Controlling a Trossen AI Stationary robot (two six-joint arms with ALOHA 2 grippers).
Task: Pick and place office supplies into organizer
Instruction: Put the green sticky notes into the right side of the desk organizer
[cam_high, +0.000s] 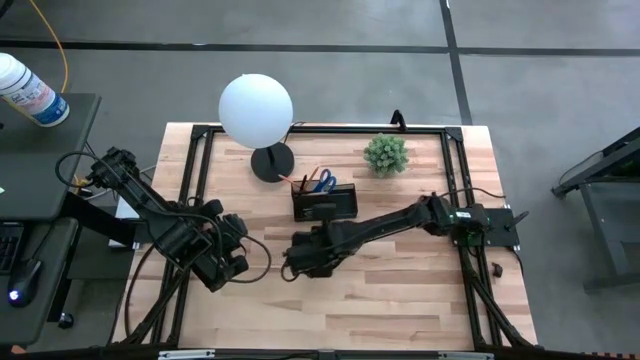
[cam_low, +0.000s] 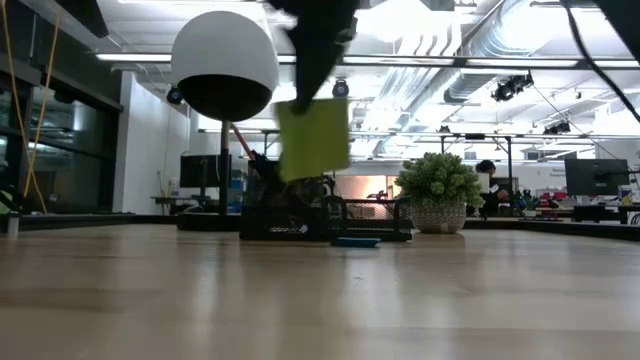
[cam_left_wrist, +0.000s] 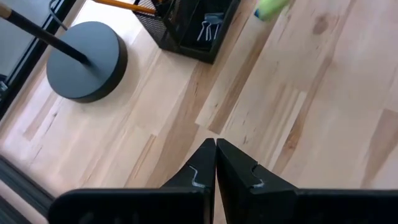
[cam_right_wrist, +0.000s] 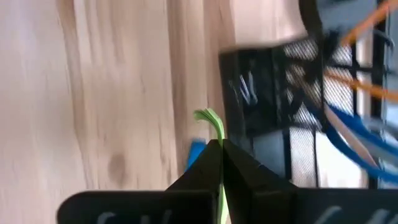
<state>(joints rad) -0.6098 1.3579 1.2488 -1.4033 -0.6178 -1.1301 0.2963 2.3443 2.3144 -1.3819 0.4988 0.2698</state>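
My right gripper (cam_right_wrist: 221, 144) is shut on the lime-green sticky-note pad (cam_low: 313, 138), up in the air near the table's middle, just on the near side of the organizer (cam_high: 325, 201). The organizer is a dark mesh box holding blue-handled scissors (cam_right_wrist: 348, 138), orange pencils (cam_right_wrist: 367, 22) and small clips (cam_left_wrist: 211, 28). A small blue block (cam_low: 357, 241) lies flat on the table against the organizer's near side. My left gripper (cam_left_wrist: 216, 155) is shut on nothing and hovers over bare wood left of the right gripper. My right gripper pinches the sticky-note pad between its two fingers at the pad's top edge (cam_low: 312, 102), coming from above and pointing down. The pad shows edge-on between the fingertips (cam_right_wrist: 216, 127). It hangs below the fingers, slightly tilted and lifted clear of the table.
The white globe lamp (cam_high: 257, 108) stands on its round black base (cam_high: 272, 162) left of the organizer. A small green potted plant (cam_high: 385, 153) stands to the organizer's right, toward the far edge. Bare wood (cam_high: 400, 290) lies along the near side.
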